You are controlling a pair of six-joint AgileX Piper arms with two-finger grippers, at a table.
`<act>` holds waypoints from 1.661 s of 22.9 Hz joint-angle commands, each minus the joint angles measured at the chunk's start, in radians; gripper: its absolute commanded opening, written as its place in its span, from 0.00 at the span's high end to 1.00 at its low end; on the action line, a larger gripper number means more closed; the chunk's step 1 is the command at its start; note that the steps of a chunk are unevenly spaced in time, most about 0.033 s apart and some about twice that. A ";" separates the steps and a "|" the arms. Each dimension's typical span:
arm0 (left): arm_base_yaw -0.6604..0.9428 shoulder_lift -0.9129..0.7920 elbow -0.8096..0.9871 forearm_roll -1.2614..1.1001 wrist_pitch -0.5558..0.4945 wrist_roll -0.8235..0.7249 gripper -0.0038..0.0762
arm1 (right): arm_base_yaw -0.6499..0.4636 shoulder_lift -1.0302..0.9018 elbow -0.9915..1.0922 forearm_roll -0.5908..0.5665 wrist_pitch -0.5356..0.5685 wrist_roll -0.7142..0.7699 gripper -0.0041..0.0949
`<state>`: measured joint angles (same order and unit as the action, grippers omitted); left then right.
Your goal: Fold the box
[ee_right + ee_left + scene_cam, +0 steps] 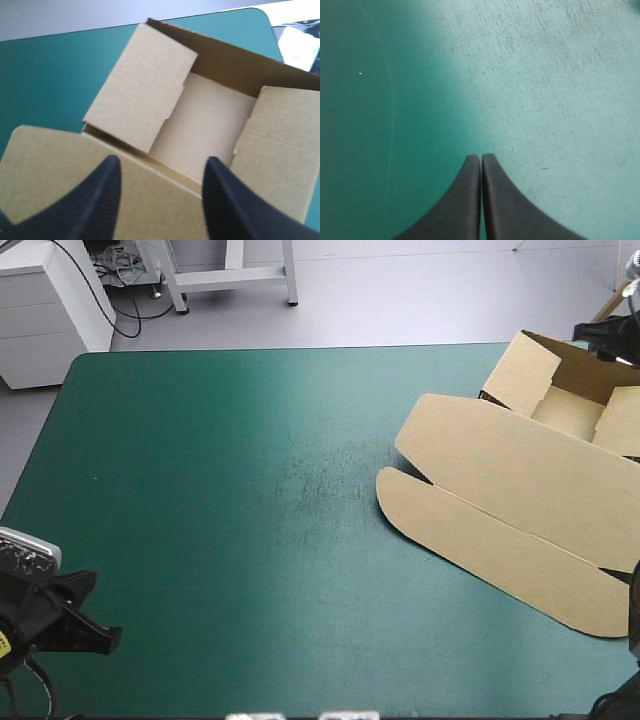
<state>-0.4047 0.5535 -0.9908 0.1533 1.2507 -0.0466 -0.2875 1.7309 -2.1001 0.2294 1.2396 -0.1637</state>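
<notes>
Plainly, in the high view the box (520,490) sits at the right side of the teal-green worktop (230,540). Its tray (565,410) is toward the far right corner with walls up, and its lid (500,560) lies flat, reaching toward the near edge with its creases slanting across. The left tool (100,635) waits at the near left corner, well apart from the board, so the right arm is much the nearer for the next fold. The left wrist view shows only bare cover, scuffed and faintly scratched, with that tool's black fingers (470,200) pressed together into one pointed arch and nothing between them. In the right wrist view the right tool (162,167) hangs spread over the flat lid panel just short of the hinge crease and grips nothing. The open tray lies straight ahead of it. One side flap (140,85) leans inward over the tray floor, a doubled flap (280,145) stands at the opposite side, and the back wall (235,55) is upright beyond. The board is smooth, matt brown card with clean cut edges and rounded lid corners.
</notes>
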 commanded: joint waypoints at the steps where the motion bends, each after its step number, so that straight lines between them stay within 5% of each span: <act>1: -0.002 0.010 -0.023 0.036 0.015 -0.008 0.96 | 0.100 -0.146 0.124 0.028 -0.036 -0.070 0.94; 7: -0.002 0.010 -0.021 0.043 0.015 -0.008 0.96 | 0.349 -0.378 0.546 0.053 -0.192 -0.116 0.98; 15: -0.002 0.010 -0.017 0.041 0.015 -0.006 0.96 | 0.517 -0.672 0.897 0.053 -0.409 -0.175 0.98; 21: -0.002 -0.025 0.055 0.037 -0.009 -0.010 0.96 | 0.540 -0.984 1.144 0.092 -0.595 -0.175 0.98; 29: -0.002 -0.308 0.335 -0.050 -0.233 -0.013 0.96 | 0.540 -1.217 1.367 0.085 -0.614 -0.192 0.98; 38: -0.002 -0.580 0.480 -0.062 -0.314 -0.013 0.96 | 0.540 -1.501 1.533 0.066 -0.660 -0.226 0.98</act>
<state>-0.4047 -0.0132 -0.5005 0.0919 1.0284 -0.0497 0.2510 0.2788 -0.5643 0.2972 0.6580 -0.3782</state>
